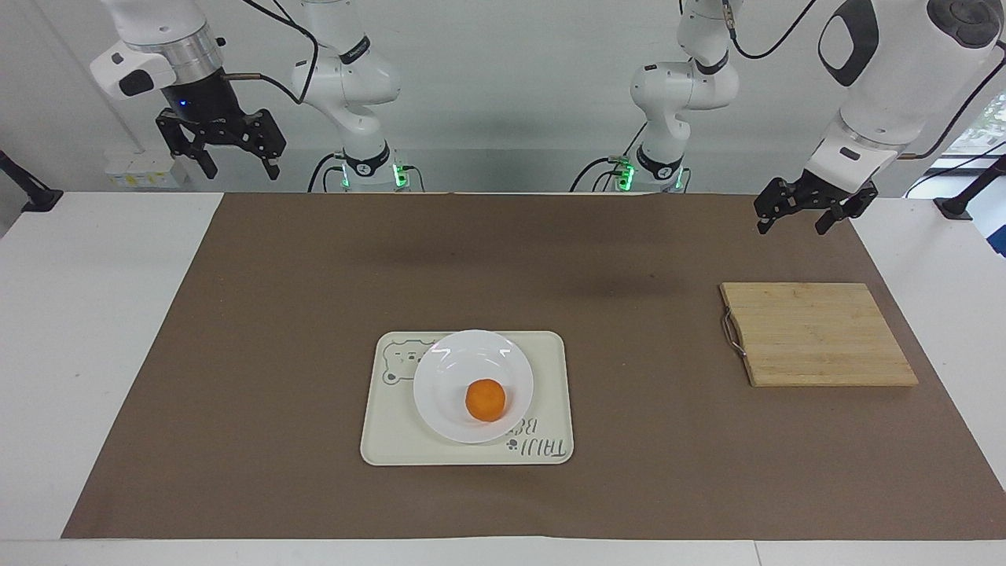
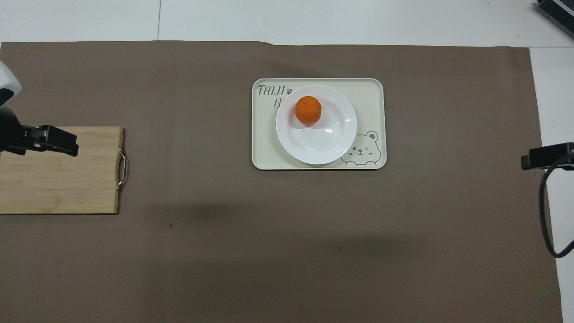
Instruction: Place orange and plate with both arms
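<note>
Taking the facing view from one side to the other: the right gripper (image 1: 233, 161) hangs high in the air above the robots' edge of the table, at the right arm's end, with its two fingers spread and nothing between them. One brown mat (image 1: 314, 275) covers most of the white table (image 1: 102, 314).

Near the middle of the mat lies one rectangular cream tray (image 1: 550, 369) with a bear drawing and lettering. On it sits one round white plate (image 1: 456, 369), near the middle of the tray and overlapping part of the drawing. One orange (image 1: 486, 399) rests in the plate's well, on the part of the well farther from the robots (it is far smaller than the plate).

Toward the left arm's end of the table lies one bamboo cutting board (image 1: 817, 334), flat on the mat, its single metal handle (image 1: 732, 332) on the edge that faces the tray. The board is nearer to the robots than the tray and well apart from it.

The left gripper (image 1: 794, 218) hangs in the air above the cutting board, its two fingers spread and empty.

Two smaller white arms (image 1: 354, 86) with green lights stand at the robots' edge of the table (one on each side of the middle).

Both large arms wait, clear of the tray, plate and orange.
</note>
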Robot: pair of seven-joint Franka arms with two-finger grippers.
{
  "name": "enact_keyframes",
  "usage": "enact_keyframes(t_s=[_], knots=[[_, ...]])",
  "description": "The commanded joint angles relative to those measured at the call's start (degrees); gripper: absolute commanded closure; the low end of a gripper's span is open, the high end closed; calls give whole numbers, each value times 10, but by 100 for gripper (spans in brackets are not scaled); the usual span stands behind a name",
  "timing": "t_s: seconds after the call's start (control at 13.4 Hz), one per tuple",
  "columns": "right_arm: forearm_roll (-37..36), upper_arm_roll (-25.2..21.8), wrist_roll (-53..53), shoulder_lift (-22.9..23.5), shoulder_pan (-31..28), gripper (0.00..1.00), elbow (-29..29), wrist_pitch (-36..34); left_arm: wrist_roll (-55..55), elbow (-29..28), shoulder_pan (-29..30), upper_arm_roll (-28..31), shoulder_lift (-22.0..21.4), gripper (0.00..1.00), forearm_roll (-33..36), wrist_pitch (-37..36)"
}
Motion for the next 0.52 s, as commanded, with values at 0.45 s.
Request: enact_keyframes(t_s=[0.45], knots=[[-15, 5, -5, -5, -5, 0, -4, -4, 2, 4, 4, -3, 0, 0, 5, -2]])
